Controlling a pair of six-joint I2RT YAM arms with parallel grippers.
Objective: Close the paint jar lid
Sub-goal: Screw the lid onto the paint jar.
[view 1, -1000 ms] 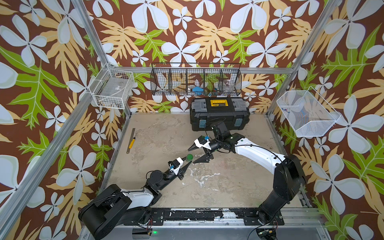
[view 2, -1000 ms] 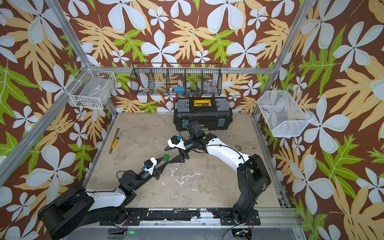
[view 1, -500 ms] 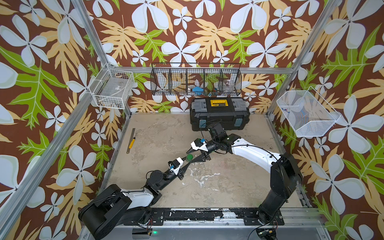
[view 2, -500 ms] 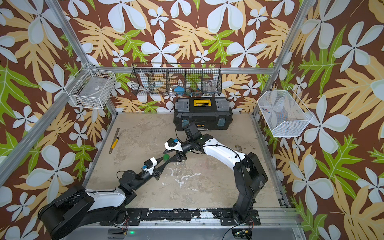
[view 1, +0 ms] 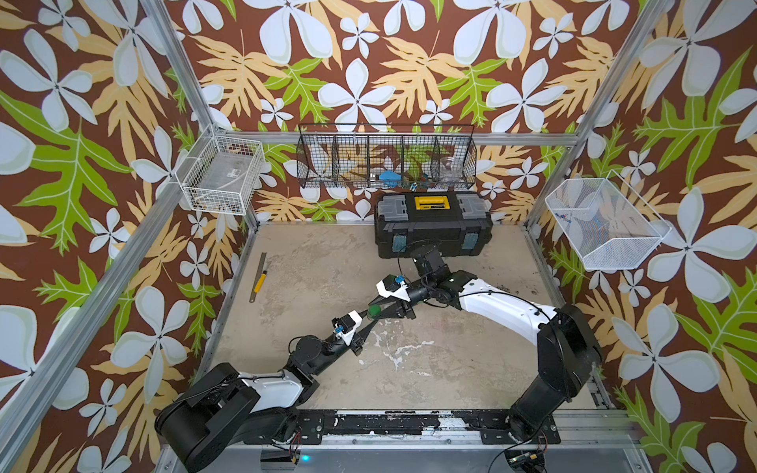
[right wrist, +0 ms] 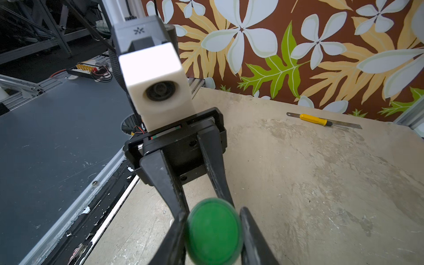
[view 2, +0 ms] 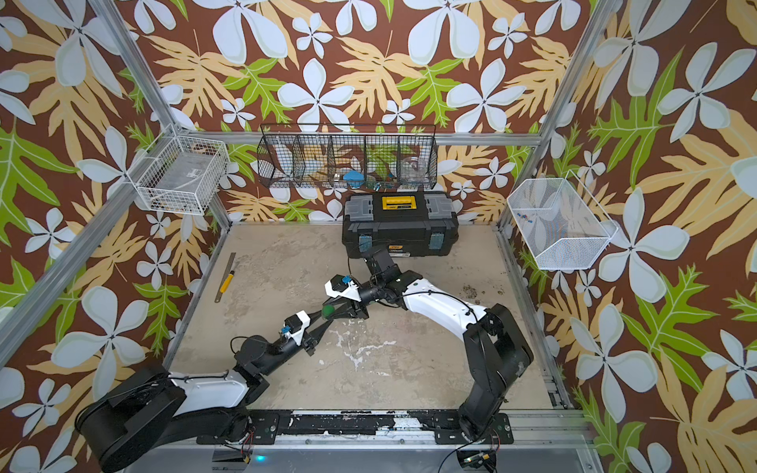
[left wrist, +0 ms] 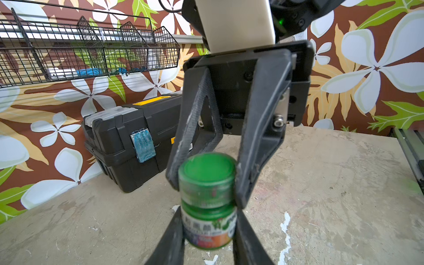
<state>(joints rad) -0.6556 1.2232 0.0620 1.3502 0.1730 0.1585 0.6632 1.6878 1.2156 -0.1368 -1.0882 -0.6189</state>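
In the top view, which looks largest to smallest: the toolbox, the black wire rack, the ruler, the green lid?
1. the rack, widest, though it hangs higher, perhaps nearer the camera.
2. the toolbox.
3. the ruler and the lid: unsure; the ruler is longer, the lid wider.

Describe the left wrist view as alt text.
A small round green paint jar is clamped in the jaws of the left gripper, with a flat round green lid on top, gripped by the jaws of the right gripper. A black plastic toolbox stands behind.
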